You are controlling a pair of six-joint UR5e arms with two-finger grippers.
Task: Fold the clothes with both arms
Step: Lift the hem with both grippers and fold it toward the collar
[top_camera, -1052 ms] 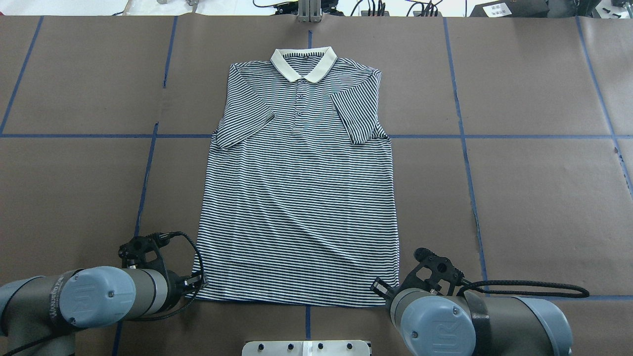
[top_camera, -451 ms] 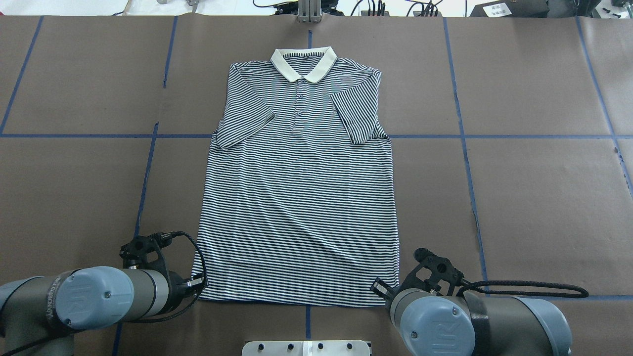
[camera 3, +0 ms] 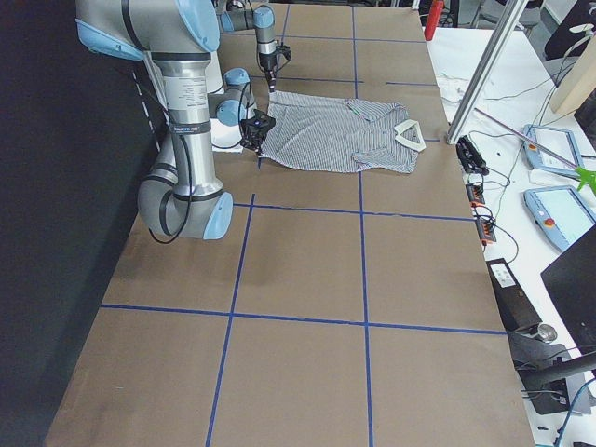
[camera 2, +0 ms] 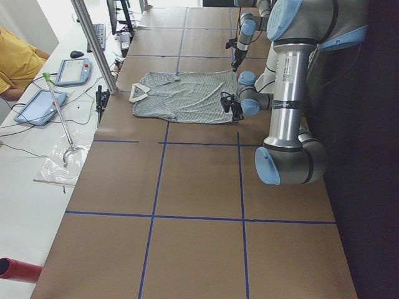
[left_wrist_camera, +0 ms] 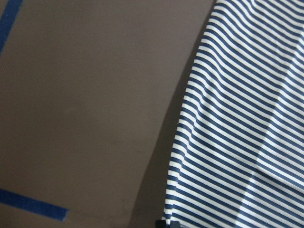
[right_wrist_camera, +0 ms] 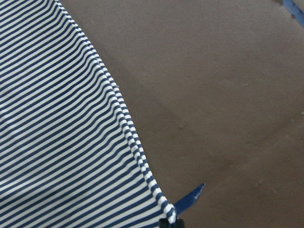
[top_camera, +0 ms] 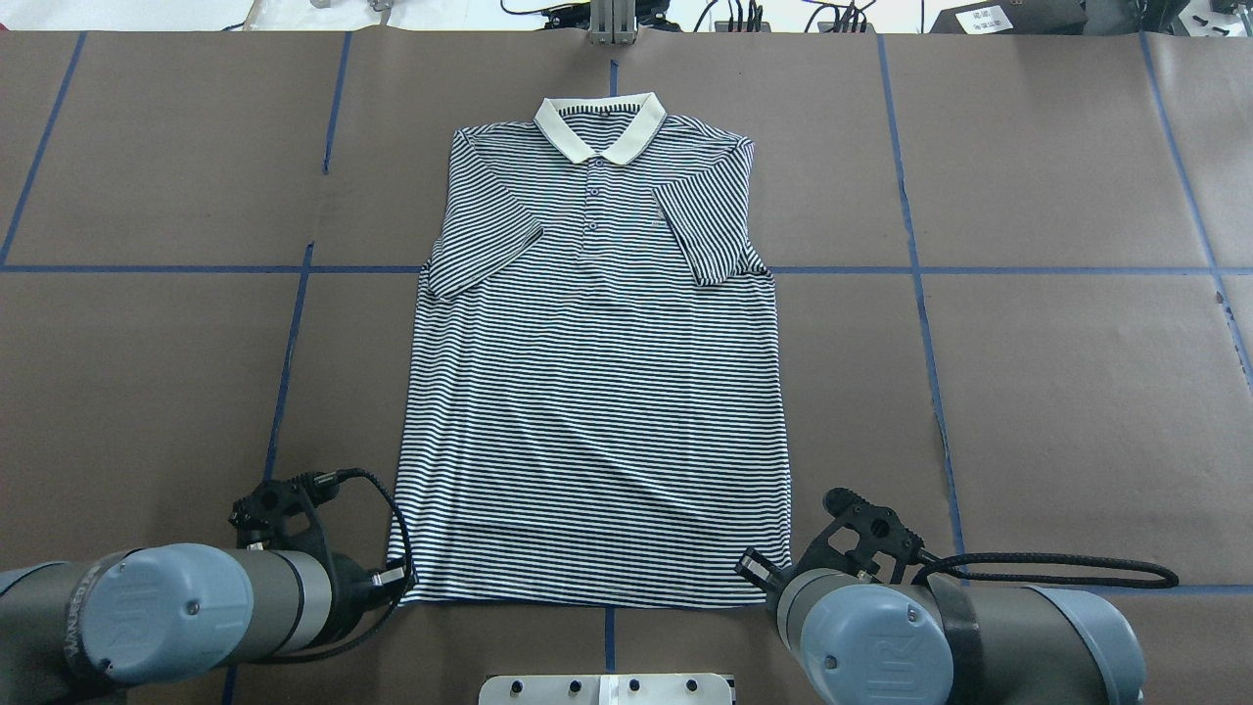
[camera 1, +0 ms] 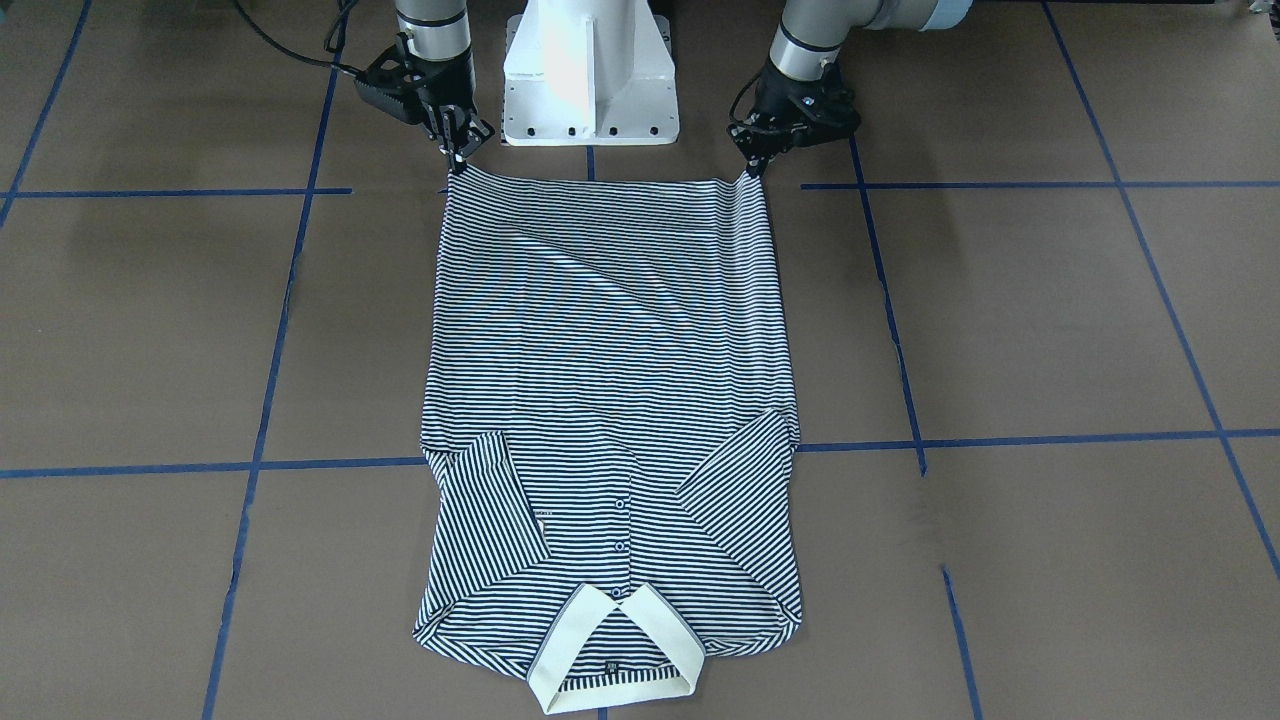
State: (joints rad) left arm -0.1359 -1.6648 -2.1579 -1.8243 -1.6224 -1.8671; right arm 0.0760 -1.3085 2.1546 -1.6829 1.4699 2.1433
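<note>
You have the left gripper (camera 1: 752, 168) and the right gripper (camera 1: 457, 160) each pinching a hem corner of the polo shirt (camera 1: 610, 340), which lies flat ahead of them. Next, likely, pull both corners evenly back toward you.

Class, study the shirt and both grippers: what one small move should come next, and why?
Probably raise both corners of the hem together and begin pulling them back toward the robot. The left gripper and right gripper each appear to pinch a bottom corner of the polo shirt. The hem looks taut between them, and both sleeves are already folded inward.
</note>
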